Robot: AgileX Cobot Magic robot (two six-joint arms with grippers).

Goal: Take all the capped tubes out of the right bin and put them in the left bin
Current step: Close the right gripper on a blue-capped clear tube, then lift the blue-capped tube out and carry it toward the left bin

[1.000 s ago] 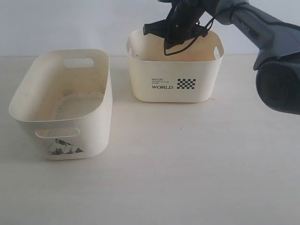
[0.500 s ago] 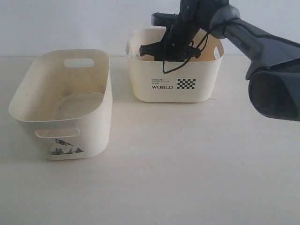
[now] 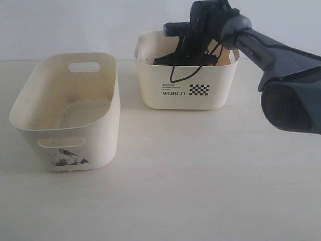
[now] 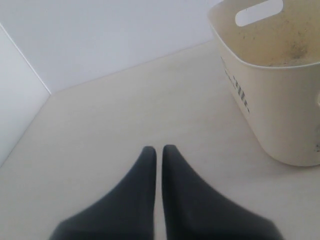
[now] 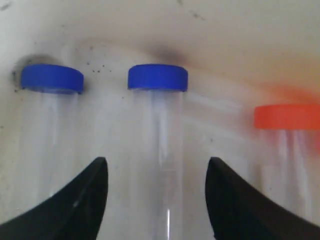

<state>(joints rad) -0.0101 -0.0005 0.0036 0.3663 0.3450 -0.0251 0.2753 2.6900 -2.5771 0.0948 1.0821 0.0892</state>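
Right tool (image 5: pixel 156 164) is spread wide and sunk into the right bin (image 3: pixel 165 83), on the end of the right arm (image 3: pixel 271 47), which reaches in over the bin's rim. Both bins stand close together on the pale worktop (image 3: pixel 200 175). The left bin (image 3: pixel 30 88), the longer of the two, shows no tubes in the part of its floor that is visible. The left tool (image 4: pixel 159 149) is low over the worktop just outside that bin, its fingers pressed together on nothing, so the right arm is clearly the nearer one.

The coming grasp turns on the middle tube (image 5: pixel 158 125). It sits straight ahead in the gap between the right tool's fingers, with its long axis running away from the tool and its cap at the far end. Neither finger touches it, and a plain squeeze would likely meet its body across the width.

It is a clear, slim tube with a flat blue cap. A second blue-capped tube (image 5: pixel 50 115) lies parallel beyond one finger, and an orange-capped tube (image 5: pixel 287 145) lies beyond the other. I cannot tell whether they lie flat or lean on the bin wall.
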